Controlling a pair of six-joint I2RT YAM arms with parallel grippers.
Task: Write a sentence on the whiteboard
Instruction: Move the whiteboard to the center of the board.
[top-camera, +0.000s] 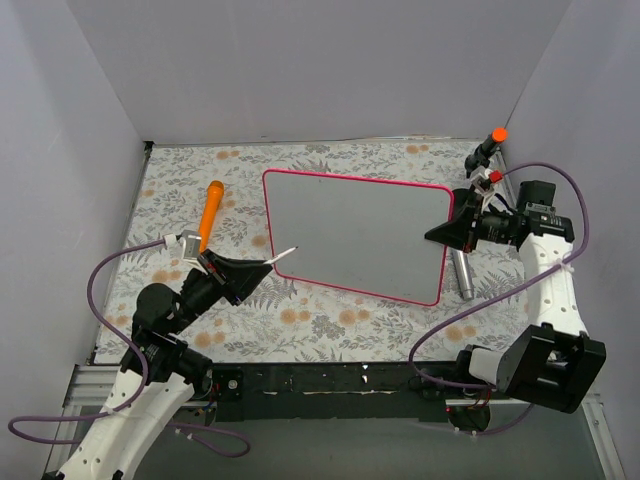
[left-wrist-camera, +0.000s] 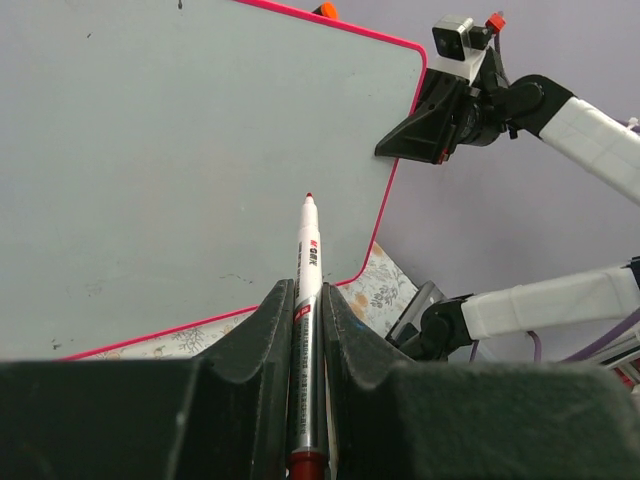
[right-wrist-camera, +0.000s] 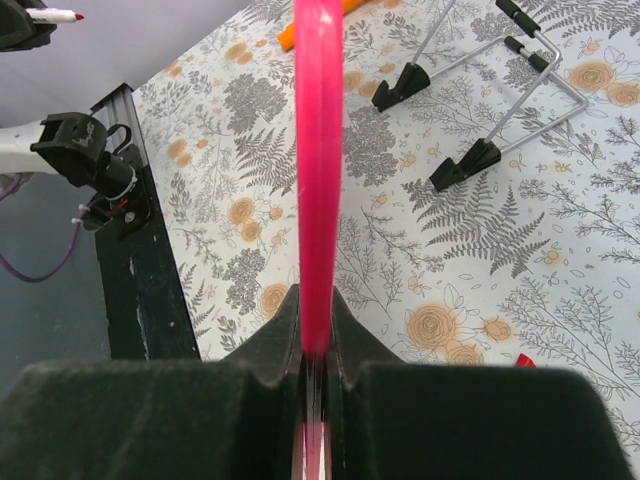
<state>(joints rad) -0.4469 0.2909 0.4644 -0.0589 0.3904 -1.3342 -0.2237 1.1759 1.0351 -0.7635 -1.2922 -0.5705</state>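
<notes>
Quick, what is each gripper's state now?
Left gripper: closed, holding the slim white red-tipped marker pen.
Right gripper: closed on the pink-red frame of the large glossy whiteboard.

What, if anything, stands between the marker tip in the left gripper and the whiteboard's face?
Nothing visible. The left gripper holds the marker with its bare red tip aimed at the blank whiteboard, with only open board ahead of it. The right gripper clamps the board's right edge, well off to the side.

The whiteboard (top-camera: 355, 230) sits between the left pincer (top-camera: 266, 266) with its marker (top-camera: 285, 253) and the right pincer (top-camera: 435, 234).
</notes>
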